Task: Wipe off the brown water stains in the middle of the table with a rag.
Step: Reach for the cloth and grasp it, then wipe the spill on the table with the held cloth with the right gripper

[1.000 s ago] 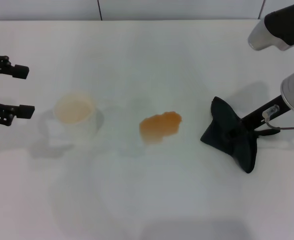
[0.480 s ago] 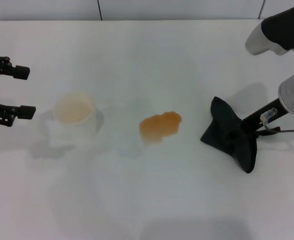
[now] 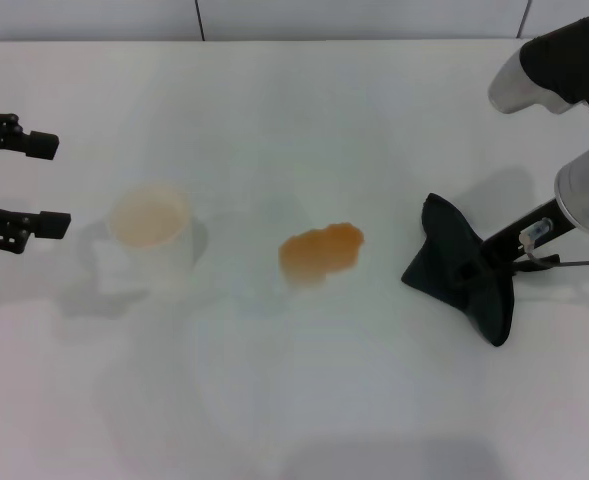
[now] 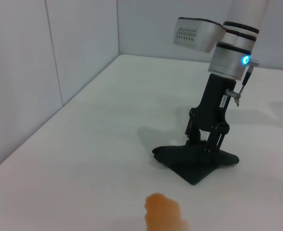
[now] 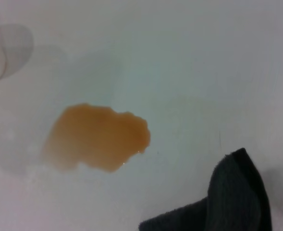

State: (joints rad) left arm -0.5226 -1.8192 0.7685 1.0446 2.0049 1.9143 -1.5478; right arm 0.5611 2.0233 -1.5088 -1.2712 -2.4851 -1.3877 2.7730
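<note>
Pinching the rag [image 3: 464,268] on the table [image 3: 304,400], the right hand [image 3: 484,262] sits well right of the brown water stains [image 3: 320,252] — left hand [image 3: 36,180] wide.

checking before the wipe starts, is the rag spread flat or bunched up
Bunched. The rag lies on the table in pointed folds, raised at its middle under the right gripper. It lies apart from the brown water stains.

The large plain white smooth table [image 3: 304,110] carries an orange-brown lobed liquid stain [image 3: 320,253]; a white cup [image 3: 152,234] sits left of it, a black crumpled rag [image 3: 464,268] right.
</note>
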